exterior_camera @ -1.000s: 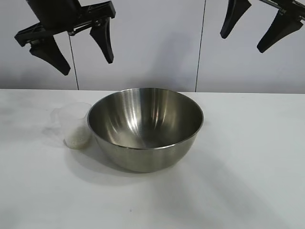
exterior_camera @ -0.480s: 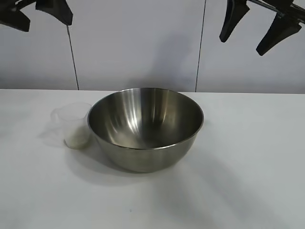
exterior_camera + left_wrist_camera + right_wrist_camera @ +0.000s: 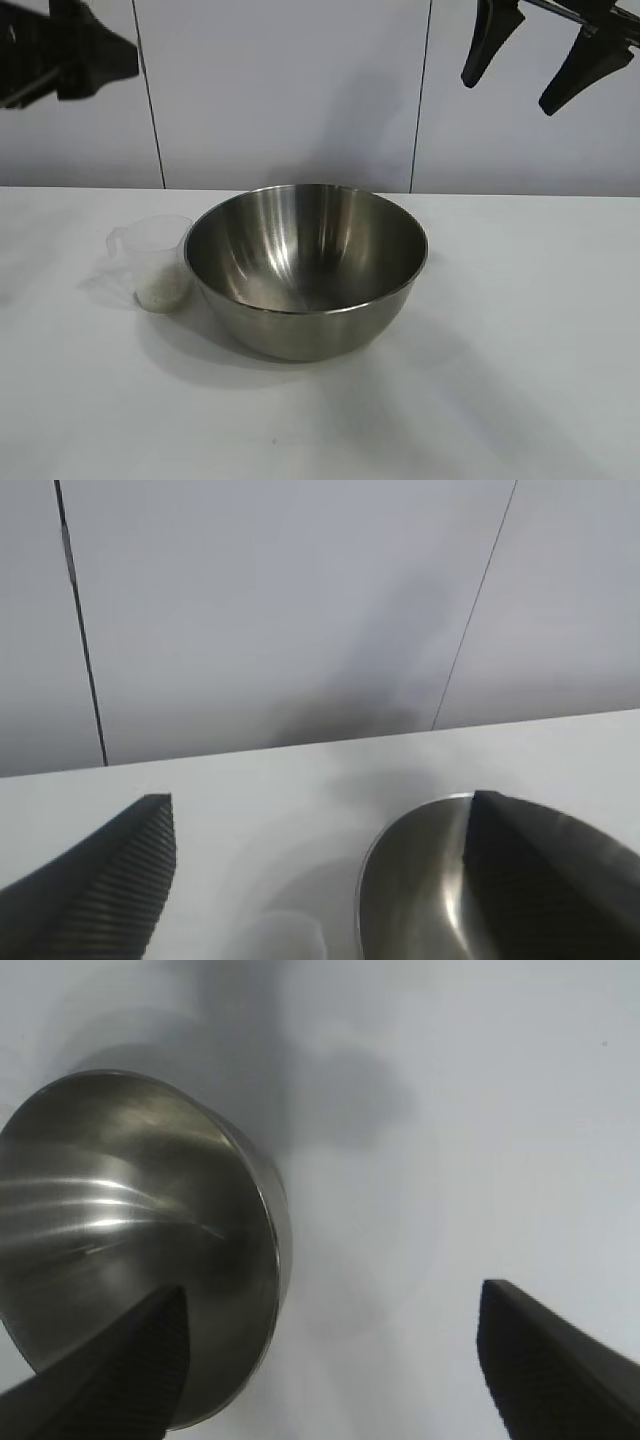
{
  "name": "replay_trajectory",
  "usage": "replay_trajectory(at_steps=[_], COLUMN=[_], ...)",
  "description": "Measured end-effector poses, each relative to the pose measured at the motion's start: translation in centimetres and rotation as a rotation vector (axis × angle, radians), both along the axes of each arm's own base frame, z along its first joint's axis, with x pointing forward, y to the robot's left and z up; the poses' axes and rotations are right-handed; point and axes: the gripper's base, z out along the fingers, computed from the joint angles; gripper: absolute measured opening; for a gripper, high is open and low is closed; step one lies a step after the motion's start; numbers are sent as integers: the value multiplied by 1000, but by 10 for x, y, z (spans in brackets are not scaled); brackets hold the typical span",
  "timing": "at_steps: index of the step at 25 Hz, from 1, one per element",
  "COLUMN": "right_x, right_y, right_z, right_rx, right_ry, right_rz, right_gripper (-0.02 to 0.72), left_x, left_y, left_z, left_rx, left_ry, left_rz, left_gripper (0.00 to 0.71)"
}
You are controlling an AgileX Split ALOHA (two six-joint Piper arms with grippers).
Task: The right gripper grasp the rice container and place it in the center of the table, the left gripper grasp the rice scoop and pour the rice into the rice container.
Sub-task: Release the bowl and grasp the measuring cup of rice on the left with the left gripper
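The rice container [image 3: 305,265], a large shiny steel bowl, stands upright at the middle of the white table [image 3: 520,330]. The rice scoop [image 3: 155,262], a small translucent cup, stands touching the bowl's left side, with rice [image 3: 163,290] in its bottom. My left gripper [image 3: 70,55] hangs high at the top left, partly cut off, open and empty. Its wrist view shows the open gripper [image 3: 320,880] above the scoop [image 3: 285,935] and the bowl's rim [image 3: 420,890]. My right gripper [image 3: 535,55] hangs high at the top right, open and empty. In its wrist view the gripper [image 3: 330,1370] is beside the bowl [image 3: 130,1220].
A pale panelled wall [image 3: 300,90] stands behind the table's far edge. Bare tabletop lies to the right of the bowl and in front of it.
My left gripper has risen and swung left, from above the scoop to the frame's top left corner. The right gripper, bowl and scoop have stayed in place.
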Motion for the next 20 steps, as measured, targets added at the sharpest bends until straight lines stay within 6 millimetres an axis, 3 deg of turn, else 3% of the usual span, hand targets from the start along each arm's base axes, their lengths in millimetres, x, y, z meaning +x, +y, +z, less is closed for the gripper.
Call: replay_trajectory(at_steps=[3, 10, 14, 20], right_x=[0, 0, 0, 0], right_y=[0, 0, 0, 0], right_z=[0, 0, 0, 0], right_rx=[0, -1, -1, -4], right_ry=[0, 0, 0, 1], right_rz=[0, 0, 0, 0], right_gripper=[544, 544, 544, 544], left_x=[-4, -13, -17, -15], left_y=[5, 39, 39, 38], left_z=[-28, -77, -103, -126], left_rx=[12, 13, 65, 109], left_ry=[-18, -21, 77, 148], left_rz=[23, 225, 205, 192], left_gripper=[572, 570, 570, 570])
